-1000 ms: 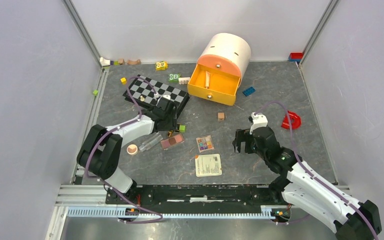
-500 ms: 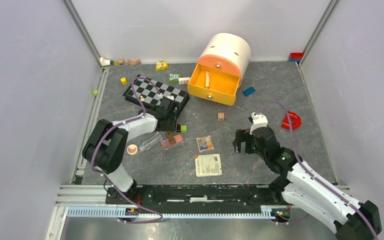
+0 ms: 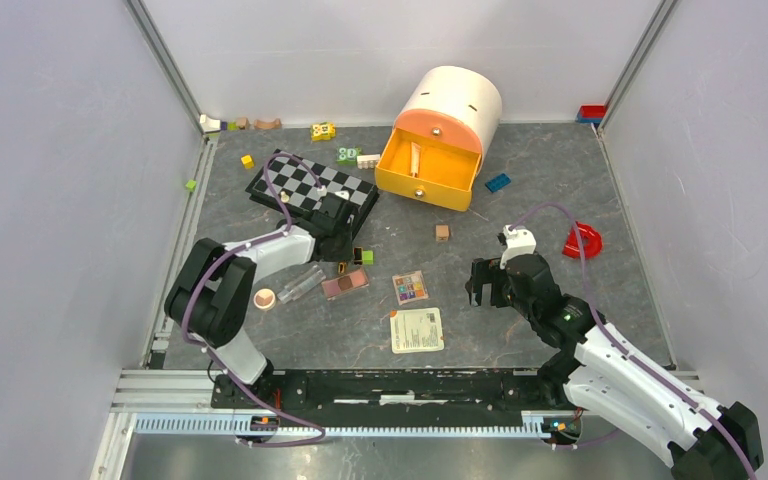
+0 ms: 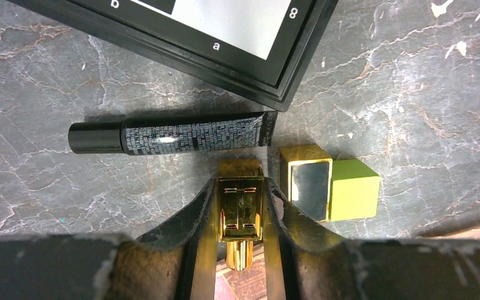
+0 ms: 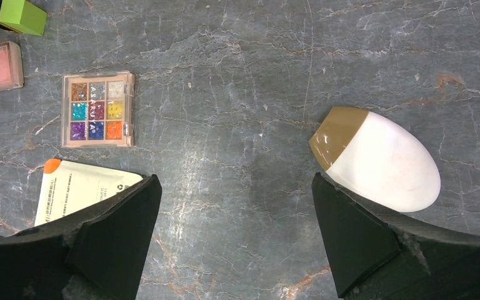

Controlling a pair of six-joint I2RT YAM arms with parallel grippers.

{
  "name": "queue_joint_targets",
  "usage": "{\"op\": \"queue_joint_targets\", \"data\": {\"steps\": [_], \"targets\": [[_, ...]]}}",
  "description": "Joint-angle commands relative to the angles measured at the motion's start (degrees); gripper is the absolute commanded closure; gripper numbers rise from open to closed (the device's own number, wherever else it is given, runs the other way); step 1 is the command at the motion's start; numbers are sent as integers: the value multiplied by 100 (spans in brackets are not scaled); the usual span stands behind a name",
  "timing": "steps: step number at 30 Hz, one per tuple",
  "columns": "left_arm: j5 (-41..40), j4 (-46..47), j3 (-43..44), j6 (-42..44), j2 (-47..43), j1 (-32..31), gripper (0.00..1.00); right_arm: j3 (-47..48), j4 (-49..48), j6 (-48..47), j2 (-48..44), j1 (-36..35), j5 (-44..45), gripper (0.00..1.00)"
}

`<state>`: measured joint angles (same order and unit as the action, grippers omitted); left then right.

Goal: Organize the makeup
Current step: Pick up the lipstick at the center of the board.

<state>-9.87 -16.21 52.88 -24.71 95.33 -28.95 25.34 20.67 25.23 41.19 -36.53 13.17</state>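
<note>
Top external view first: grey marbled bench [image 3: 540, 190], walled in white, with an orange-fronted, round-topped drawer box [image 3: 455, 105] at the back, one drawer pulled open. Left of that, black-and-grey chessboard [image 3: 305, 185], lying flat.

Right tool [image 5: 234, 181] low over bare bench at centre right, jaws spread wide, nothing between them. Left tool [image 4: 240, 184] down just off the chessboard's near corner, fingers pressed against both sides of a gold lipstick [image 4: 240, 212] (gripping it; lifted or resting, cannot tell).

Printed white leaflet [image 3: 416, 329] near the front edge, just below the multicolour palette [image 5: 97, 109]. White egg-shaped sponge [image 5: 381, 159], tan at one end, lying on its side just beside one finger of the right tool.

Pink palette [image 3: 344, 284], clear tube [image 3: 302, 283] and round peach compact [image 3: 264, 298] in a loose row near the left tool. Black tube [image 4: 175, 136] lying crosswise just ahead of the lipstick, one end at the chessboard's corner.

Smallest: green cube [image 4: 353, 189] just beside the lipstick, touching a gold-edged dark block [image 4: 306, 181].
</note>
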Motion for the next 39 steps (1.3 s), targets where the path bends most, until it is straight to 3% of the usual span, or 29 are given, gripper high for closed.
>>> {"op": "queue_joint_targets", "data": {"steps": [1,8,13,22,30,39], "targets": [[125,65,81,212,-447,20,89,23,-46,-29,-58,-20,99,2],[277,301,-271,235,-1250,20,97,6,-88,-35,-41,-20,72,2],[210,346,-435,112,-1690,13,98,-37,-243,-17,-26,-19,-4,2],[-896,115,-654,-732,-2610,25,98,-164,-1060,-272,182,-28,-539,2],[-1342,6,-1159,-1562,-3925,384,98,270,-1898,-241,1258,-293,-831,4],[-1232,-910,-1023,-1231,-4516,792,98,1744,-2619,15,3320,-834,-1216,13]]}}
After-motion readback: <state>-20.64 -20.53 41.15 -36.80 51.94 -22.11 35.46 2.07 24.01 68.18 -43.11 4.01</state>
